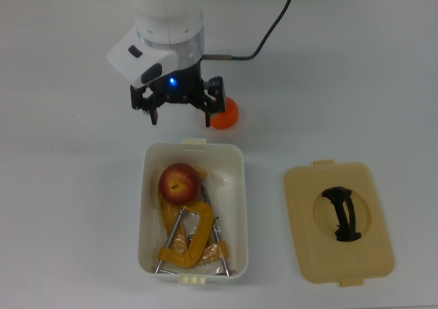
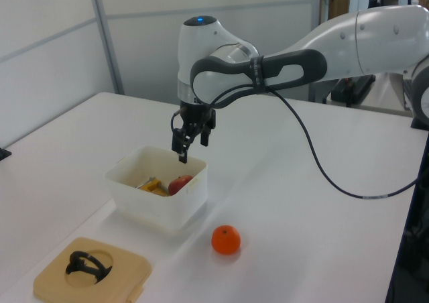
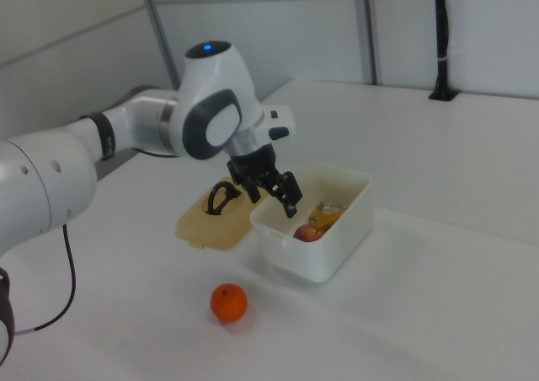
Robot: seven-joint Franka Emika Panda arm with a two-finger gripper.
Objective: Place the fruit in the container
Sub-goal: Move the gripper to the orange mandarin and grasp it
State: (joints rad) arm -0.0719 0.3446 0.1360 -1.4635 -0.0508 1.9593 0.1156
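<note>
- In the top view, the flat tan plastic lid with a black handle lies on the white table, off the tub and well apart from it on the top view's right, so the opening is free.
- The white rectangular plastic tub sits nearest the top view's lower edge; inside it lie yellow metal C-clamps, filling the lower half.
- The dark red apple with a yellowish patch rests inside the tub at its upper end, touching the clamps. That half of the task looks done.
- Just beyond the tub's upper rim, the black two-finger gripper of the white robot arm hangs above the table with its jaws spread wide and nothing between them; the left view shows it raised clear of the tub.
- The smooth bright orange round fruit sits on the table just beside the gripper on the top view's right, partly hidden by one finger, outside the tub and near its upper rim.
- What is left, judging by this layout: the orange fruit has yet to be picked up and placed in the tub, where open room beside the apple appears enough.
</note>
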